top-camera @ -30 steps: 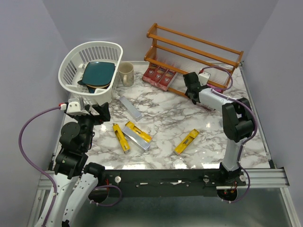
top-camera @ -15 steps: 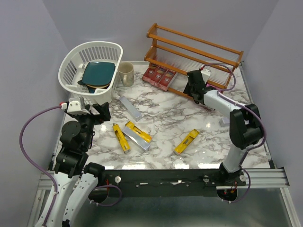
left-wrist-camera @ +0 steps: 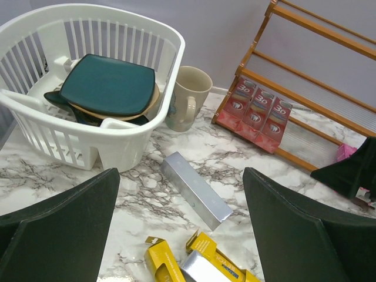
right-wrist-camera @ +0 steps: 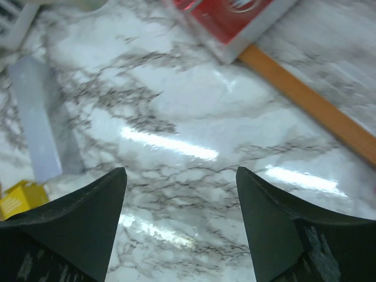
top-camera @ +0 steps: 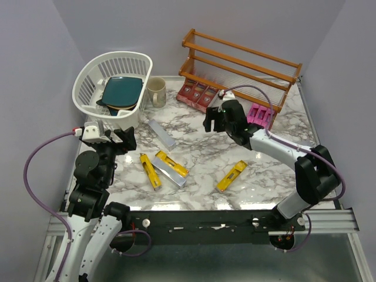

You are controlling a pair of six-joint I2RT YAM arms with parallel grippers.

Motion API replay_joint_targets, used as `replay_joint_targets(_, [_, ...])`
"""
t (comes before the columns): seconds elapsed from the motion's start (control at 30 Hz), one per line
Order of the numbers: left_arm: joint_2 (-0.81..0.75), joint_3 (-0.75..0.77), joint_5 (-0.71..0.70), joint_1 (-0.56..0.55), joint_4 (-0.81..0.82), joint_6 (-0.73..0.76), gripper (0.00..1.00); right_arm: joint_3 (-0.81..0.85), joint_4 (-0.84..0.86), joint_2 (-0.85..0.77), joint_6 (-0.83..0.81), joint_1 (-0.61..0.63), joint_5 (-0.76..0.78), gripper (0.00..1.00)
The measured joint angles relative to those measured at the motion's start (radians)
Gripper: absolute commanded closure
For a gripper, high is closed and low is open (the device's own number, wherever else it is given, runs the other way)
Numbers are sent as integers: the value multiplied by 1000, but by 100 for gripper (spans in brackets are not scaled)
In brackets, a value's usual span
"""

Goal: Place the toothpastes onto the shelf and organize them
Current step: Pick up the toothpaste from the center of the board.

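Picking the next loose carton

Six toothpastes lie loose on the near half of the table [top-camera: 205,155]. The lone yellow [top-camera: 231,176] sits near-right, its long axis running near-left to far-right. A second yellow [top-camera: 150,171], a third yellow [top-camera: 172,164] and the near silver [top-camera: 176,178] bunch left of centre. The far silver [top-camera: 161,133] lies behind them, long axis far-left to near-right, just beside the left gripper [top-camera: 126,140], whose jaws stand wide and empty. The right gripper [top-camera: 210,120] hovers past mid-table, jaws apart with only marble between them. The far silver lies to its left, but the lone yellow is closer to its base and likely suits that arm. At the far-left corner, a basket [top-camera: 120,54] holds a teal plate [top-camera: 122,91], with a mug [top-camera: 156,92] beside it. Along the far edge, the shelf [top-camera: 241,61] carries red cartons [top-camera: 198,94] and pink cartons [top-camera: 260,113] on its bottom tier.
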Motion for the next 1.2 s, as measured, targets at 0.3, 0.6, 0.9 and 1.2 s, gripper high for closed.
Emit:
replay_joint_targets(0.3, [-12,0,41,40,0,-8,3,-69,216,30,-90,172,-176,12])
replay_joint_targets(0.6, [-37,0,73,79,6,-19,3,30,327,253,-93,274,-249,11])
replay_joint_targets(0.9, [-36,0,89,79,6,-27,3,102,360,370,-97,330,-198,16])
replay_joint_targets(1.2, [-28,0,89,83,6,-30,3,131,367,474,-120,341,-150,29])
